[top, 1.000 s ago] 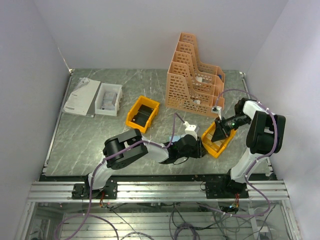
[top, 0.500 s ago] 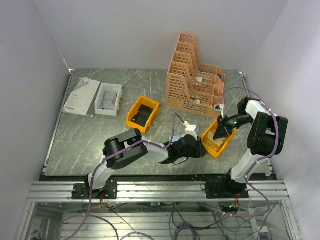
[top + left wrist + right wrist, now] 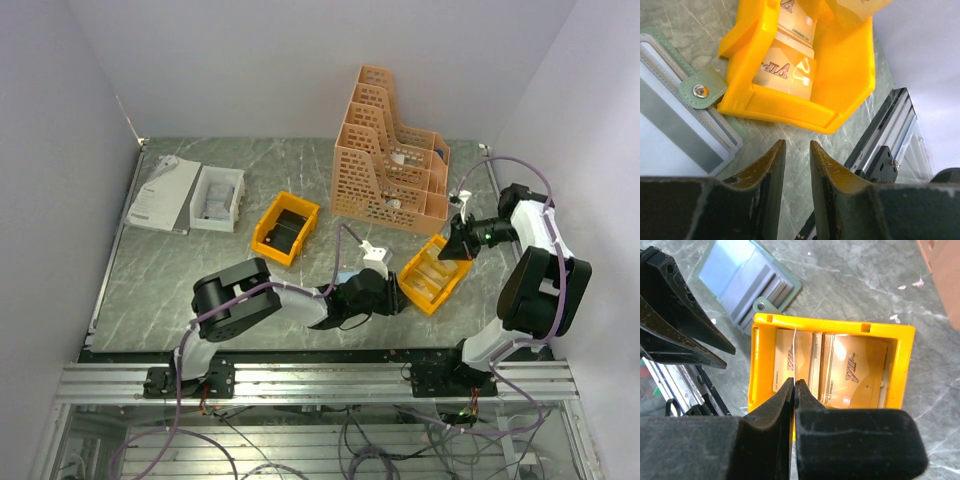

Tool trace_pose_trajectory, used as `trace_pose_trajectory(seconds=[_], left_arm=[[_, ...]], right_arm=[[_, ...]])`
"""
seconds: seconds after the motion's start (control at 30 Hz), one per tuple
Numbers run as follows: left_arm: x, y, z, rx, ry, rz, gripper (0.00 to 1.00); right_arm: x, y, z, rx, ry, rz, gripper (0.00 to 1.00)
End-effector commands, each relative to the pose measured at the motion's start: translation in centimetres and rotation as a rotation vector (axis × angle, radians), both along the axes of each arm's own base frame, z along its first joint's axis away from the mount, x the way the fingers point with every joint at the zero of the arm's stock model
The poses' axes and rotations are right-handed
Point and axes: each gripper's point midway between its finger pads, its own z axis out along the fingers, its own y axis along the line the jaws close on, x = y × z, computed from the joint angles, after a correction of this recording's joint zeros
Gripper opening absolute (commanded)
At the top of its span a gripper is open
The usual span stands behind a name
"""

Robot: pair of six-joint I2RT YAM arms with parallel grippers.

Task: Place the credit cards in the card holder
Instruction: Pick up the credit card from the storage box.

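Two close-set fingers of the left gripper (image 3: 796,149), nothing between them, hang low beside the open wallet (image 3: 680,120), whose snap tab touches the yellow bin (image 3: 790,107). Over that bin the right gripper (image 3: 794,386) pinches one card (image 3: 795,352) edge-on; more cards (image 3: 852,367) lie flat inside.

Cards (image 3: 855,365) lying in the yellow bin (image 3: 832,327) are showing "VIP" in slanted brown letters: twice in the right wrist view, and once upside down in the left wrist view. Small print beside each mark is proving illegible. Booklet (image 3: 160,195) is carrying print too small to read.
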Motion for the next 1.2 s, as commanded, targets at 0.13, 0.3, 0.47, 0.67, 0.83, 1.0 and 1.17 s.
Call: trace_pose_trajectory(seconds=[0.13,0.3,0.47,0.67,0.83,1.0,1.17], left_arm=[[0.7,1.8,8.0,-0.094,-0.215,0.058,0.38],[0.8,5.1,12.5,-0.129,-0.328,0.119,0.39],[0.4,10.8,17.2,-0.228,-0.375,0.214,0.54],[-0.8,14.0,21.3,-0.361,-0.347,0.195,0.74],[-1.5,15.1,24.3,-0.495,-0.298,0.176,0.83],[-1.2,14.9,25.8,-0.552,-0.208,0.182,0.82],[-0.3,14.9,26.4,-0.660,-0.131,0.167,0.80]], right_arm=[[-0.2,2.2,5.8,0.211,-0.081,-0.013,0.00],[0.7,4.6,11.7,0.428,-0.011,-0.145,0.00],[0.8,6.8,16.0,0.680,0.170,-0.221,0.00],[0.9,8.5,17.5,0.812,0.435,-0.275,0.00],[-0.2,11.1,18.2,0.865,0.671,-0.251,0.00],[-1.2,12.3,18.9,0.867,0.765,-0.225,0.00],[-1.8,13.0,19.4,0.854,0.713,-0.174,0.00]])
